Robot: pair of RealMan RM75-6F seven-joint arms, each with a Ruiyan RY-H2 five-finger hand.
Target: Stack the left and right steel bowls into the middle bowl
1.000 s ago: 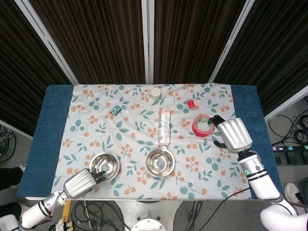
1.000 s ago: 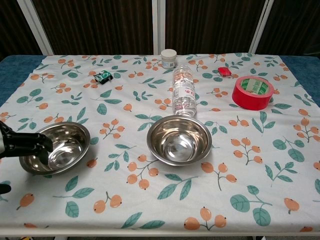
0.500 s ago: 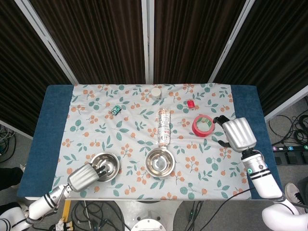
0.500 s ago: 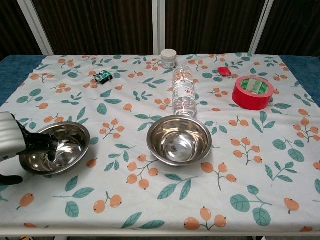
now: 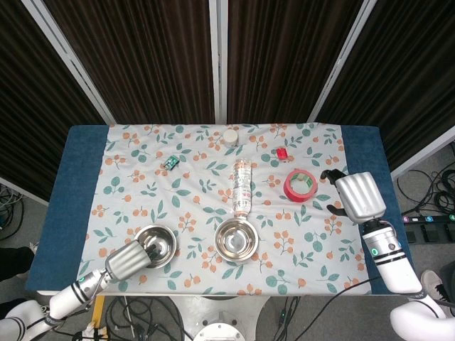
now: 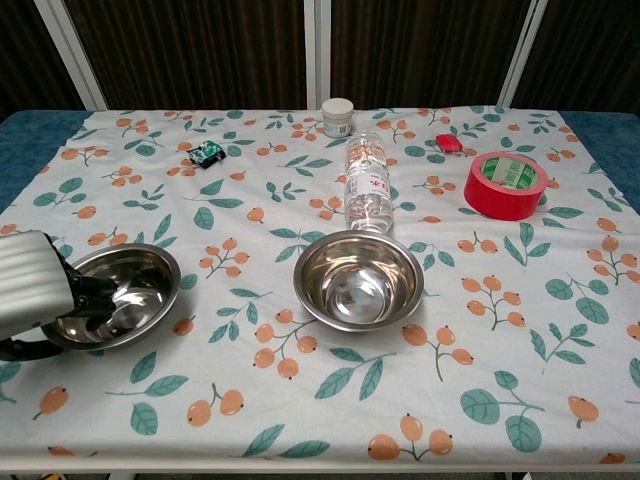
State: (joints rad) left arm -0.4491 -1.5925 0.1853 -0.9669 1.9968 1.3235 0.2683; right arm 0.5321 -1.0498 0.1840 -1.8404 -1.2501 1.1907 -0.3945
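Two steel bowls stand on the floral cloth. The left bowl (image 5: 158, 244) (image 6: 118, 295) sits near the front edge, and the middle bowl (image 5: 237, 239) (image 6: 358, 278) stands upright with the water bottle's end against its back rim. My left hand (image 5: 128, 259) (image 6: 35, 295) is at the left bowl's near-left rim. Its fingers (image 6: 92, 293) reach over the rim into the bowl and its thumb lies outside, low by the cloth. My right hand (image 5: 360, 198) hovers near the right table edge beside the red tape roll (image 5: 299, 185), holding nothing, with its fingers apart. The chest view does not show it.
A clear water bottle (image 5: 242, 187) (image 6: 368, 184) lies on its side just behind the middle bowl. The red tape roll (image 6: 505, 185) is at the right. A white jar (image 6: 338, 117), a small green toy car (image 6: 206, 153) and a small red object (image 6: 449, 143) sit further back.
My left hand has pushed forward, its fingers going from the rim to deeper inside the left bowl. My right hand has drifted right, away from the tape roll. Both bowls stay put.
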